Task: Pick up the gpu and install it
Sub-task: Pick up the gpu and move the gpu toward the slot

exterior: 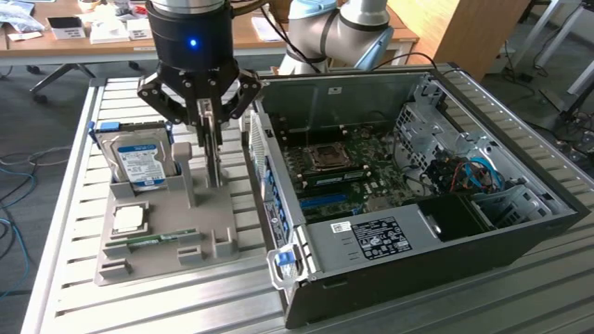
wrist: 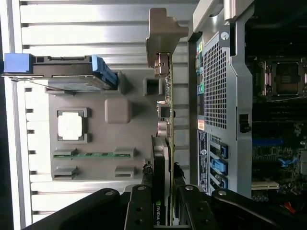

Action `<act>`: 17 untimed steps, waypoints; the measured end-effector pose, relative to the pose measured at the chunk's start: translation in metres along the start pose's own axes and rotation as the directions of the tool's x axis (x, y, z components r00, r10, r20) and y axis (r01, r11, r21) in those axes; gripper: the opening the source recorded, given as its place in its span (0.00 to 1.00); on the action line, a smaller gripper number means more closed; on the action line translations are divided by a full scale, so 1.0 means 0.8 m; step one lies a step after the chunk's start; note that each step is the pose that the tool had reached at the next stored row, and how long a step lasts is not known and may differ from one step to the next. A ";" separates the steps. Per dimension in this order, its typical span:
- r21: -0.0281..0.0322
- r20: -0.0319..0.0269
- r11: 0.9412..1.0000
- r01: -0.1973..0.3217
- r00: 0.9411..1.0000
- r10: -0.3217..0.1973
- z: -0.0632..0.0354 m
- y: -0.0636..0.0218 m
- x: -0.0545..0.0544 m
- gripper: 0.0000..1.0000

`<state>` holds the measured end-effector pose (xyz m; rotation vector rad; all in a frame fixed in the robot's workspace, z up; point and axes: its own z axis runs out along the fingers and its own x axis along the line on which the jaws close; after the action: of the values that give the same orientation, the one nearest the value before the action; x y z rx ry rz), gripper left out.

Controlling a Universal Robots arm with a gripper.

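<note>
- Jaws of the gripper (exterior: 211, 126) are drawn in narrow, pinching the upper edge of the gpu (exterior: 216, 165).
- Card stands on edge in the grey holder (exterior: 163, 243), just beside the open computer case (exterior: 418, 278).
- Grasp looks made; lifting and installing remain.

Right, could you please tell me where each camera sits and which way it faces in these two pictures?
Exterior view: off the arm, raised above the slatted table, looking down at the open computer case and grey tray; the arm's wrist and gripper show, shut on the upright gpu.
Wrist view: on the wrist, looking down past its own fingers at the gpu edge-on.
Shared: the gpu, tray, hard drive and case.
</note>
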<state>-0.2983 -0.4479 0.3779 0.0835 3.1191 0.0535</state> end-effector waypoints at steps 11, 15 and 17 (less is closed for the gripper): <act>0.000 0.000 1.000 0.000 1.000 0.000 -0.027 0.001 -0.001 0.27; 0.000 0.000 1.000 0.000 1.000 0.000 -0.033 0.001 -0.001 0.27; 0.000 0.000 1.000 0.000 1.000 0.000 -0.036 0.001 -0.001 0.27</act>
<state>-0.2983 -0.4479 0.4069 0.0834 3.1191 0.0535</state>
